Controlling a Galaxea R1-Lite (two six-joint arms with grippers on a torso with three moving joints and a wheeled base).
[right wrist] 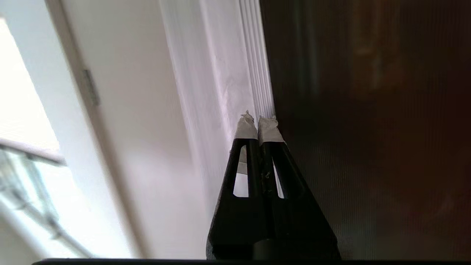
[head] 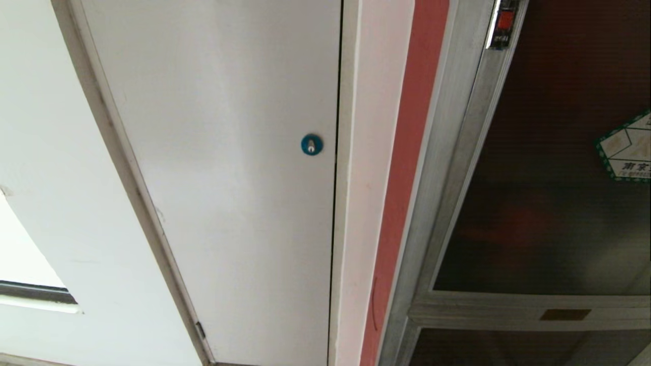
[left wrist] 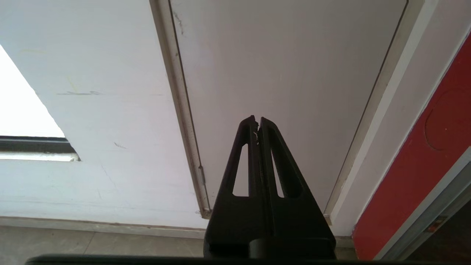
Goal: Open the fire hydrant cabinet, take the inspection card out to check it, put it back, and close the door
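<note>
Right up close, your right gripper has its taped tips pinched together on nothing, aimed at the edge where the silver frame meets the door, probably so it can nudge it open. Left gripper is pressed closed too, parked facing the white panel. Farther off, the red latch sits high on the door, which looks closed, so no card showing yet.

Head cam faces the wall close up, tilted: white panel left, door right. Left wrist cam looks along its claw at the same panel, lower part, floor in view. Right wrist cam looks along its claw, close to the door's frame edge.
</note>
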